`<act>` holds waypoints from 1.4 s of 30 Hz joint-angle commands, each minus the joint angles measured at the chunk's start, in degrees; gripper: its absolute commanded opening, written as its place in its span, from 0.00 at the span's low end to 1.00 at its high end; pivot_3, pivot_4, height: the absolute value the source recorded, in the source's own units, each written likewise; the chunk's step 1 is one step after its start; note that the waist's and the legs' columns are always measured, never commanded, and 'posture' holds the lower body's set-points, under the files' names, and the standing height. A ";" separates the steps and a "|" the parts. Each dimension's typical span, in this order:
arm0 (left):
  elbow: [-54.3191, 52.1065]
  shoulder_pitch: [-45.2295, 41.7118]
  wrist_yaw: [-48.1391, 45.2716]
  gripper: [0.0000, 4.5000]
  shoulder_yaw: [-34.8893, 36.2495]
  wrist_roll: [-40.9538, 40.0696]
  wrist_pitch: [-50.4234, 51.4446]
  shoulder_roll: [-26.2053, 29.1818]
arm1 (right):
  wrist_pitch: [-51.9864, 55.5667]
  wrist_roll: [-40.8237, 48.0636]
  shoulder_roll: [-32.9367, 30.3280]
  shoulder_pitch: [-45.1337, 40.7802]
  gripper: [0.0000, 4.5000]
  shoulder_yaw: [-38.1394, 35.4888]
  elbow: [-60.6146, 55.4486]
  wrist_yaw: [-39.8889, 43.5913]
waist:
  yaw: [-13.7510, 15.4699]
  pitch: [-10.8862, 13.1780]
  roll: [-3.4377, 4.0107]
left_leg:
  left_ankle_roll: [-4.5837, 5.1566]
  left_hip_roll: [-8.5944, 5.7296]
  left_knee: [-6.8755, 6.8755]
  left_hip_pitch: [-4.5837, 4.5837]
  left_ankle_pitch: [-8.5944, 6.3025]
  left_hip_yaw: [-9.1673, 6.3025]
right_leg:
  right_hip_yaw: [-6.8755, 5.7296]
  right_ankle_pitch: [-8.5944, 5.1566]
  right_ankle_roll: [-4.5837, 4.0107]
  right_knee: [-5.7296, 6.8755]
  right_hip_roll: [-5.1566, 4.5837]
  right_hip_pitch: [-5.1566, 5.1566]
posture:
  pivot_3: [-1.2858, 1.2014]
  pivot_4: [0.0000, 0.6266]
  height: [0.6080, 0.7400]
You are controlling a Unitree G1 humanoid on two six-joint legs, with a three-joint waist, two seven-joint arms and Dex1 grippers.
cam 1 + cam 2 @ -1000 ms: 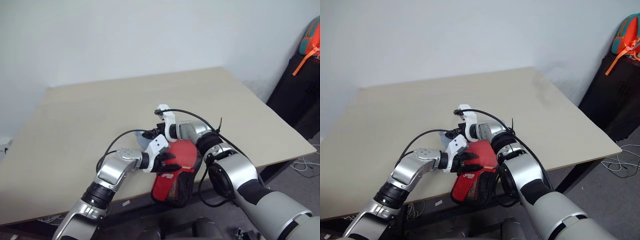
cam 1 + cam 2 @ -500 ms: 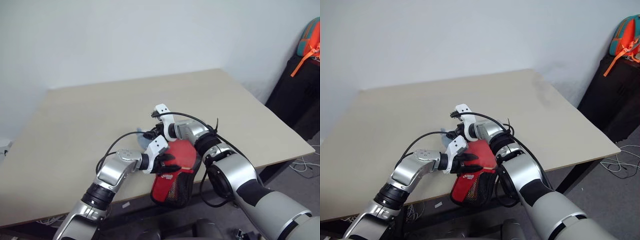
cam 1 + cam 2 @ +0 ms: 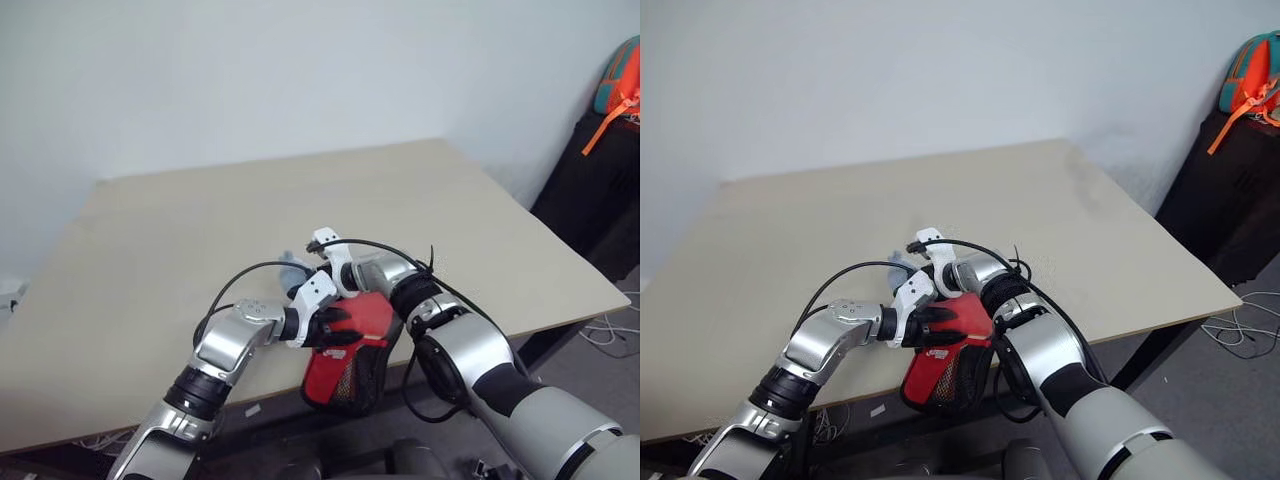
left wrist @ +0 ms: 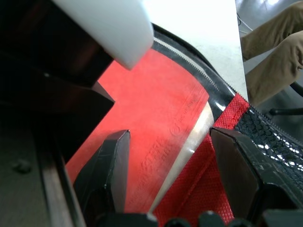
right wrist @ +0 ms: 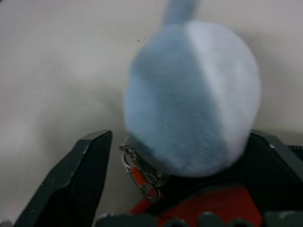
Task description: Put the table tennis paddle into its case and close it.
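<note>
We work at the near edge of a beige table [image 3: 150, 250] set against a pale wall, with a dark cabinet and an orange-and-teal bag [image 3: 618, 80] off to the right. Our left claw [image 4: 170, 156] reaches rightward, half open on the red case [image 3: 345, 365], whose mesh end hangs off the edge below it, the paddle [image 4: 156, 118] lying inside between its fingers. Our right claw [image 5: 177, 156] angles down leftward just behind, fingers spread, a fuzzy blue charm [image 5: 194, 94] between them.

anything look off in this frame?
The case hangs off the table's near edge instead of lying flat, mesh end in the air. A fluffy blue charm clipped to it sits between the right end effector's open fingers. Nothing looks damaged.
</note>
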 commanded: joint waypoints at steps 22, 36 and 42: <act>4.82 0.57 0.47 0.62 -1.54 1.59 3.62 0.56 | -8.68 3.12 0.98 -1.99 0.52 -9.52 2.57 -12.66 | 0.00 0.01 0.01 | 0.00 0.00 0.01 0.00 0.00 -0.01 | 0.00 -0.02 0.03 0.01 0.00 0.01 | 0.52 0.00 1.00; 5.66 -0.30 0.22 0.62 -1.60 1.49 4.66 0.20 | -21.69 5.69 -1.80 -4.10 0.00 -16.53 3.76 -28.97 | 0.01 0.04 0.02 | 0.00 -0.02 0.01 -0.01 0.00 -0.04 | -0.01 -0.02 0.03 0.00 -0.01 0.03 | 0.52 0.00 1.00; 6.03 -1.16 -0.10 0.62 -1.95 1.54 5.33 -0.28 | -24.48 5.11 -4.27 -4.80 0.00 -18.26 3.91 -34.54 | 0.04 0.07 0.02 | 0.01 -0.03 0.04 -0.02 0.01 -0.04 | -0.01 -0.02 0.03 -0.01 -0.02 0.06 | 0.52 0.00 1.00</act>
